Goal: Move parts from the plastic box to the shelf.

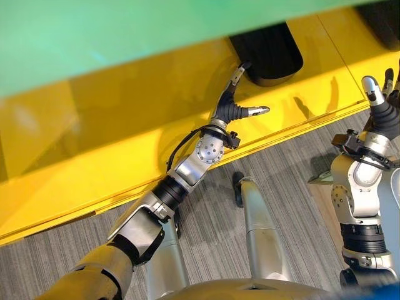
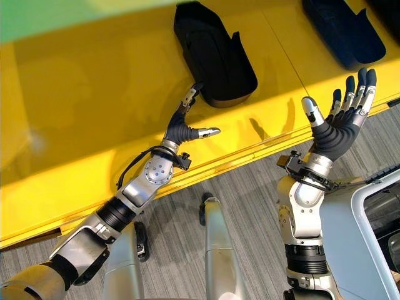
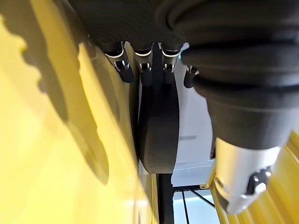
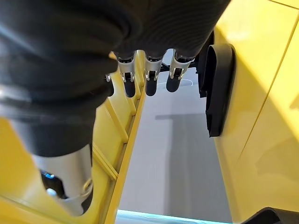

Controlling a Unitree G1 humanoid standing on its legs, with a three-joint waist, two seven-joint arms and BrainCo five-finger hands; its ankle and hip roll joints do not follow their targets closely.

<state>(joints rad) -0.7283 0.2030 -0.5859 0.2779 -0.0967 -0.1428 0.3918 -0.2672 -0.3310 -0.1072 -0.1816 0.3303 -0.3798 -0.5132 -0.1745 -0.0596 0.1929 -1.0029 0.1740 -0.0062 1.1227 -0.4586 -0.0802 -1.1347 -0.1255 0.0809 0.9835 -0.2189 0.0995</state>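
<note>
A black moulded part (image 2: 215,56) lies on the yellow shelf (image 2: 94,94), with a second black part (image 2: 342,28) further right on it. My left hand (image 2: 181,131) is stretched over the shelf, open, its straight fingers (image 3: 142,70) reaching the near end of the first part (image 3: 159,126); its thumb points sideways. Whether the fingertips touch the part I cannot tell. My right hand (image 2: 340,128) is held up over the shelf's front edge, open and holding nothing, fingers spread. The right wrist view shows a black part (image 4: 218,88) past its straight fingers (image 4: 149,79).
A light grey plastic box (image 2: 359,231) stands at the lower right, beside my right arm. A green band (image 1: 125,37) runs across above the shelf. Grey striped floor (image 2: 250,200) lies in front of the shelf's edge.
</note>
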